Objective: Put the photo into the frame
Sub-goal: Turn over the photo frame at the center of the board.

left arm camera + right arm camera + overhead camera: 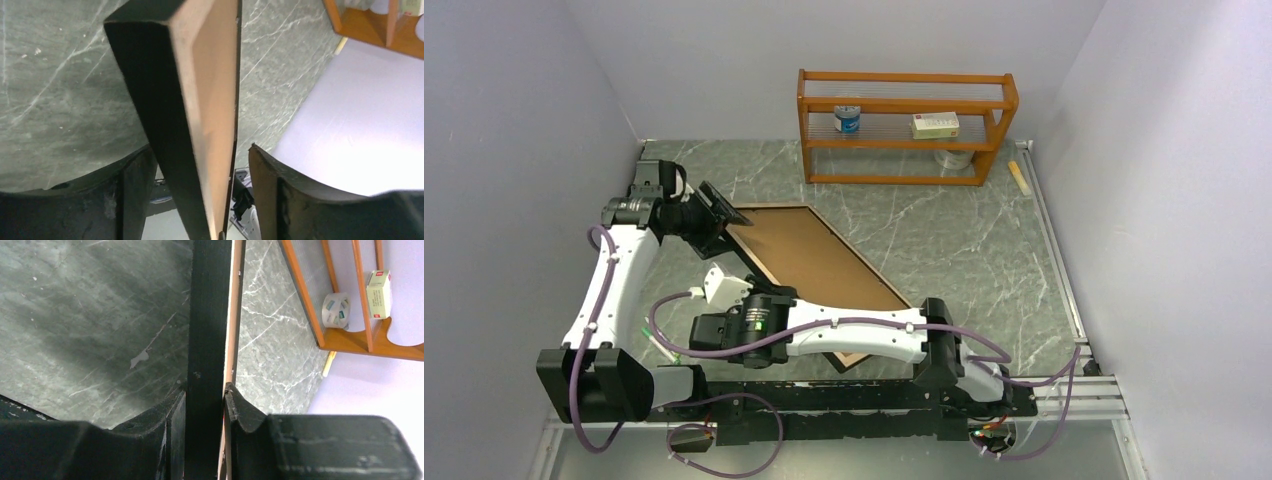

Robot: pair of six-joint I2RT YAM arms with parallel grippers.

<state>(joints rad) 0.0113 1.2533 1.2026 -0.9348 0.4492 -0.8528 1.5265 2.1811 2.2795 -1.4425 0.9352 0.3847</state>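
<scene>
Held brown side up above the green marble worktop (pixel 984 240), the frame (pixel 205 330) runs its long axis on a diagonal, from the far left by the left arm to the near right. There its near corner passes under the right arm. The brown sheet (pixel 816 262) inside it faces the overhead camera.

The left pincer (pixel 200 147) sits astride the far-left end with its jaws apart, and a clear gap shows between the frame's brown side and one finger (pixel 265 170). The right pincer (pixel 205 388) is clamped on the black edge of the near-left long side, both fingers pressed against it. The orange-brown shelf rack (pixel 904 125) stands well apart at the back wall.
</scene>
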